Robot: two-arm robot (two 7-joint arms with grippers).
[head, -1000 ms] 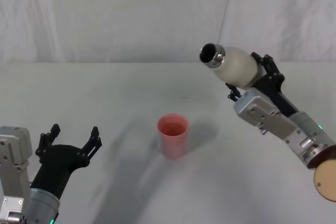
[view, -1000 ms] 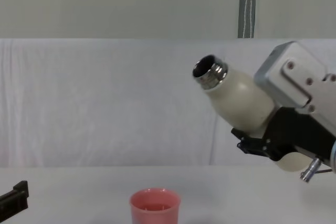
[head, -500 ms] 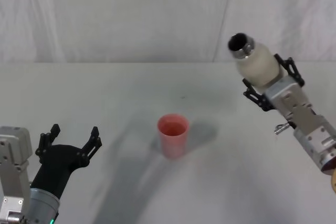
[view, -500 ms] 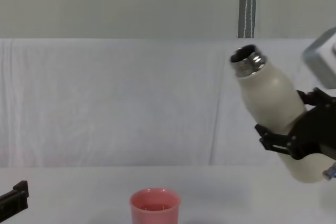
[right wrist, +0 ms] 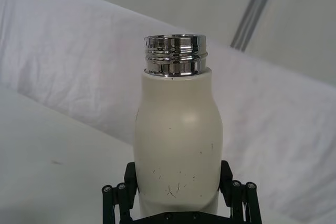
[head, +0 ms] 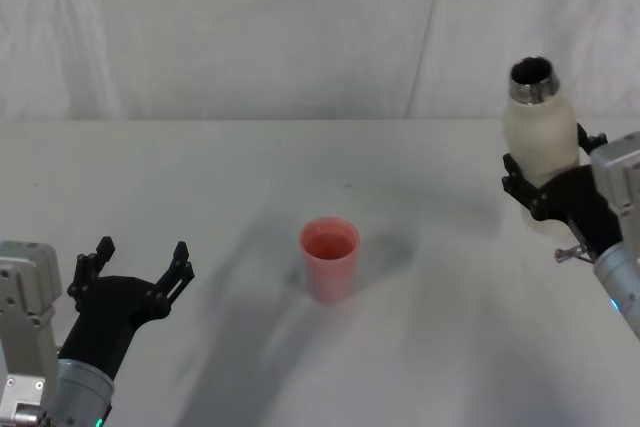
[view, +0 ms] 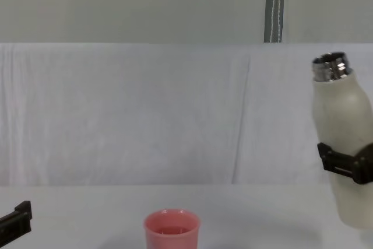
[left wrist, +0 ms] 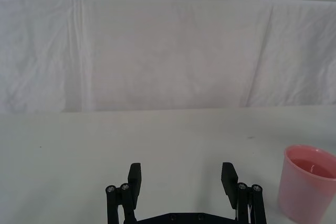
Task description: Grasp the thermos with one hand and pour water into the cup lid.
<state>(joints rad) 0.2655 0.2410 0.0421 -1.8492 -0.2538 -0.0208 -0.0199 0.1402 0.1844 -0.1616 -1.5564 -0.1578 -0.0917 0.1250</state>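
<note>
While gripped: the thermos (head: pixel 540 132) stands nearly upright in the air at the right of the worktop (head: pixel 250 177), silver neck open at the top.
Right gripper (head: pixel 553 190): fingers (right wrist: pixel 118 198) closed around the thermos's lower body, one on each side.
Cup lid (head: pixel 329 257): upright on the worktop near the middle, well apart from the thermos, with liquid inside.
Left gripper (head: pixel 135 270): low at the near left, fingers (left wrist: pixel 134 179) spread wide, holding nothing, the cup lid off to one side of it.
</note>
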